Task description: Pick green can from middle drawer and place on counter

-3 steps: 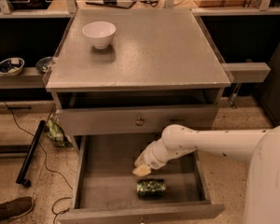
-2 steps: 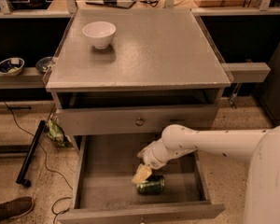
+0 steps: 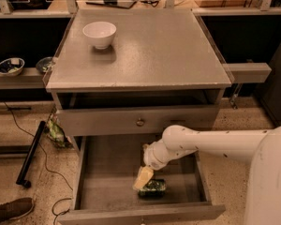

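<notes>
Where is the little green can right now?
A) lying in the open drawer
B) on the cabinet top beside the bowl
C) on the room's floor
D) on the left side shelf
A: the green can lies on its side in the middle drawer, with the gripper down in the drawer at its left end.

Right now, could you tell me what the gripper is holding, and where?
Cannot tell: the gripper is at the green can's left end, down in the middle drawer.
</notes>
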Available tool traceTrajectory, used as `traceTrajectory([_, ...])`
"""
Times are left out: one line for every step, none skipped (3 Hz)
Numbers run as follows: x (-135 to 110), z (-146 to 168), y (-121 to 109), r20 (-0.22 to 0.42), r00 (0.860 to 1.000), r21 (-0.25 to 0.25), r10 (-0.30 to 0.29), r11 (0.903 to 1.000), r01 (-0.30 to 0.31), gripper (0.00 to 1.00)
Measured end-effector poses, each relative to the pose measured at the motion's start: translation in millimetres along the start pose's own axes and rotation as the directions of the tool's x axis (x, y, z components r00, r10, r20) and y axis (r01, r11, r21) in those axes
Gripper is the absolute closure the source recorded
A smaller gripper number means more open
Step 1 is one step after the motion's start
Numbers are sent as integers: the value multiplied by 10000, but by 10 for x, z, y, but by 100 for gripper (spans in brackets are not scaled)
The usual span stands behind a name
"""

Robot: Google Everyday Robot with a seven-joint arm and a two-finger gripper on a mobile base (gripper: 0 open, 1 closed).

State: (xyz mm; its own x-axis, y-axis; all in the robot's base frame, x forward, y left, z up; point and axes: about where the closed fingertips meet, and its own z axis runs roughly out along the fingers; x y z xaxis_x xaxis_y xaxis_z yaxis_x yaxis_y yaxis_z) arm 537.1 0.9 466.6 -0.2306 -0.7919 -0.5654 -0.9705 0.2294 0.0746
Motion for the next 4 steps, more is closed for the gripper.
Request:
traceTrajectory([106, 15, -39, -199, 9998, 62, 76, 10000, -75, 0])
traceTrajectory([357, -20, -106, -650, 9978, 230, 149, 9996, -134, 0])
traceTrajectory([550, -57, -128, -1031, 9946, 352, 151, 9993, -115, 0])
traceTrajectory([867, 23, -115, -1496, 9881, 188, 363, 9993, -338, 0])
